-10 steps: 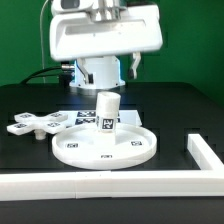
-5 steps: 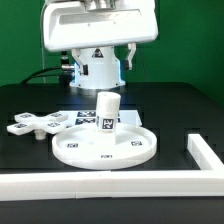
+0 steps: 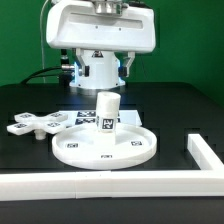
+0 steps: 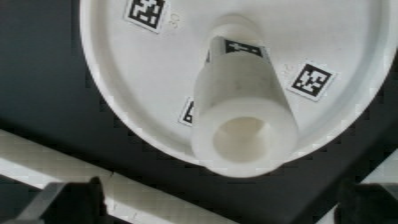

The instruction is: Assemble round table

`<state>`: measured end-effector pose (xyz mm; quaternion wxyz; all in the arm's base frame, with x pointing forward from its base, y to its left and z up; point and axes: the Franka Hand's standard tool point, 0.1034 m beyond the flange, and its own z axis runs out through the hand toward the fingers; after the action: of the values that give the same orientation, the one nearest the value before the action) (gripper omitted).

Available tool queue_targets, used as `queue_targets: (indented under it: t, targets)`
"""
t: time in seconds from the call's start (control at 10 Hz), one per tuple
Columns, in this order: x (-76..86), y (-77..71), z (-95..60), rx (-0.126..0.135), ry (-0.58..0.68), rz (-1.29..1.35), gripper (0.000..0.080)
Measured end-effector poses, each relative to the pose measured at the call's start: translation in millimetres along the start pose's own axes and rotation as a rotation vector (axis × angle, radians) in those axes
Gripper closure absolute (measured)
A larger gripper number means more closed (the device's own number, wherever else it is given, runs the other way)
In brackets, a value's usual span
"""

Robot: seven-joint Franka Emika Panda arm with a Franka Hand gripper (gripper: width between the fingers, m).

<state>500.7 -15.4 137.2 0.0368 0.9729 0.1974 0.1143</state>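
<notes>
- The jaws stand wide open and hold nothing. They hang high above the short cylindrical post (image 3: pixel 105 108), under the arm's white wrist housing (image 3: pixel 105 35).
- In the wrist view the dark shapes at the frame's edge are probably the fingertips, though they are too cropped to be sure. They are well apart and touch no part.
- The post stands upright at the middle of the large round disc (image 3: pixel 72 150), and its hollow top end faces the wrist camera.
- The disc lies flat on the black bench (image 3: pixel 170 115), rim up.
- Just beside the disc on the exterior view's left lies the small cross-shaped piece (image 3: pixel 30 124), flat and unattached.
- The marker board (image 3: pixel 78 117) shows behind the disc's far edge.
- The white border rail (image 3: pixel 205 150) runs along the near side and the exterior view's right, apart from the disc.
- The step in hand looks like coming down onto the post to seat or tighten it in the disc.
- To do it well, centre the jaws over the post's open end before descending, then come straight down so neither finger clips the top and tips it.
- Close across the post's full width, high enough to clear the disc's face.
- The disc has nothing bracing it, so any twist should be gentle or the disc may turn with the post.
</notes>
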Motion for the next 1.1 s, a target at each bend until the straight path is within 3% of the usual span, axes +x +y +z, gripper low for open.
queue_targets:
  t: [0.3,0.4,0.6,1.1]
  targets:
    - [0.0,-1.0,0.6,0.001,-0.001,-0.002,0.0151]
    - [-2.2,-6.5,3.8,0.028,-0.038,0.041,0.0151]
    - [2.0,-13.8,3.8,0.140,-0.128,0.207,0.0151]
    - [4.5,-13.6,6.4,0.135,-0.124,0.199,0.0151]
